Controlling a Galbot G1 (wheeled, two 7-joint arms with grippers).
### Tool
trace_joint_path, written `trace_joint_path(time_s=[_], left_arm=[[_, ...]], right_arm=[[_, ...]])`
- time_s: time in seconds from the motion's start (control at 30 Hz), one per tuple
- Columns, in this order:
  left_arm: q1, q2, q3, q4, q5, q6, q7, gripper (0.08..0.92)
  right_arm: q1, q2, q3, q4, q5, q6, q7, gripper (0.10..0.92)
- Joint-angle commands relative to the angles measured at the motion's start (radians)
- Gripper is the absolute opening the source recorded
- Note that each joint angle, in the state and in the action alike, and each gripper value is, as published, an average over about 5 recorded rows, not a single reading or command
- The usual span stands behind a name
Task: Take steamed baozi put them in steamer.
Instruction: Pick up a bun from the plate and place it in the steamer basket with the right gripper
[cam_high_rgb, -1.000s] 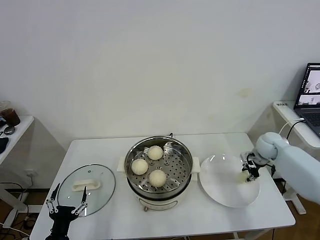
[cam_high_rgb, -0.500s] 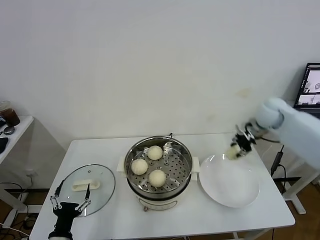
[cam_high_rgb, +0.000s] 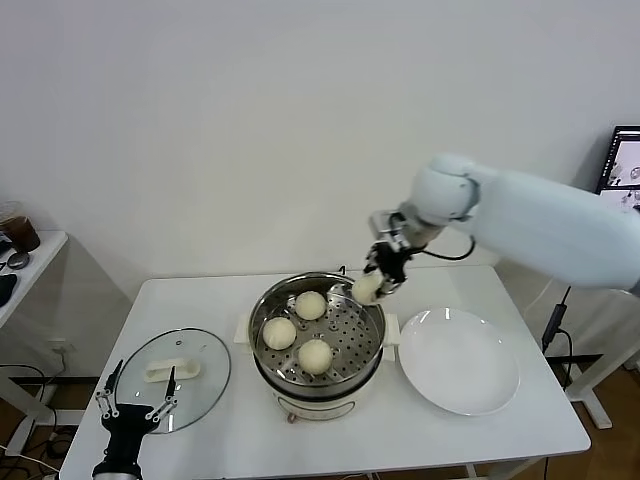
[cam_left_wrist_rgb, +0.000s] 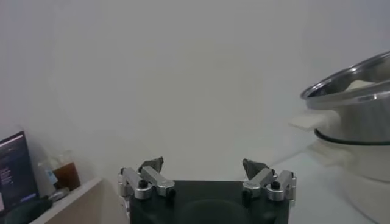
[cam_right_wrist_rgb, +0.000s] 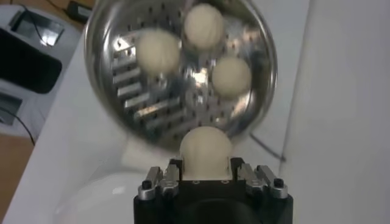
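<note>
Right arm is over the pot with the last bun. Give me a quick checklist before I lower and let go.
1. Bun held: ok. The right gripper is shut on the fourth bun.
2. Position: not ok yet. In the head view the bun hangs above the far right rim of the steamer, not over the middle of the tray.
3. Free spot: ok. The three buns already inside sit left of centre; the right side of the tray is bare.
4. Lid clear: ok. The glass lid lies on the table left of the steamer.
5. Left gripper: ok. Open, held up above the near left side of the lid, away from the pot.
6. Plate: ok, nothing left on it.
</note>
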Motion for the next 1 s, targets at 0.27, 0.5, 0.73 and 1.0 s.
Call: trace_joint_path(time_s=[0.27, 0.5, 0.73, 1.0], left_arm=[[0.007, 0.002, -0.016, -0.003, -0.003, 0.001, 0.001, 0.823], [0.006, 0.001, -0.014, -0.001, -0.002, 0.001, 0.001, 0.823], [0.006, 0.0, -0.01, -0.002, -0.001, 0.001, 0.002, 0.823], [0.001, -0.003, -0.002, -0.002, 0.001, 0.003, 0.002, 0.823]], right_arm=[[-0.124, 0.19, -0.067, -0.118, -0.046, -0.071, 0.049, 0.475], [-0.132, 0.193, -0.067, -0.138, -0.097, -0.058, 0.037, 0.475], [-0.122, 0.172, -0.067, -0.116, -0.089, -0.063, 0.035, 0.591], [-0.099, 0.068, 0.027, -0.019, -0.029, -0.087, 0.085, 0.795]])
